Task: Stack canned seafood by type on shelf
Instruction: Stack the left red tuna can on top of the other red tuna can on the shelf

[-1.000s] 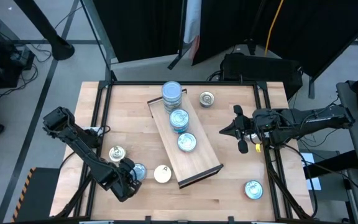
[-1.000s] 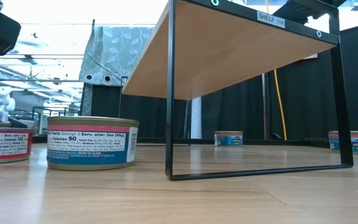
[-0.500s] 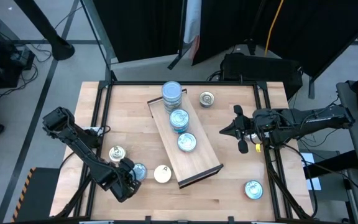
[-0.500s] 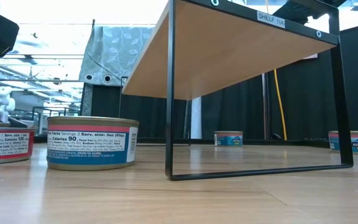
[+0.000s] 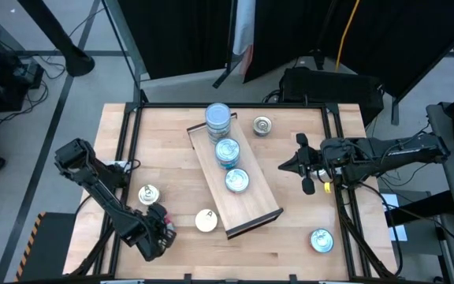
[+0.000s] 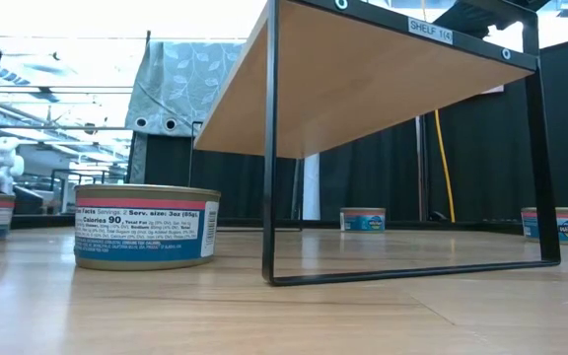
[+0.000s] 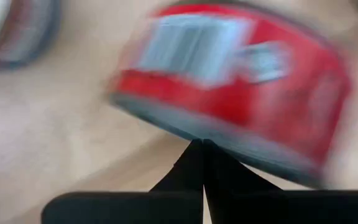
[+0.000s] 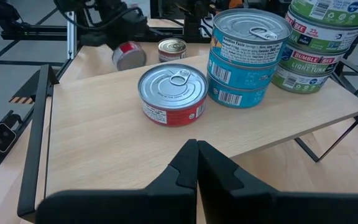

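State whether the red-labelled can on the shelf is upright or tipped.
Upright. The red-labelled can sits flat on the shelf, its pull-tab lid facing up, beside the blue cans.

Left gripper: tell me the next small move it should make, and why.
Probably open the fingers before going any lower. The left gripper is shut and sits right at a red-labelled tin near the table's front left, which fills the left wrist view just past the fingertips. Shut fingers can only push it. The right gripper waits beside the shelf.

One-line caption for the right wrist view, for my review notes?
Shut right hand faces the shelf holding a red tin, a two-high blue stack and a taller green-labelled stack.
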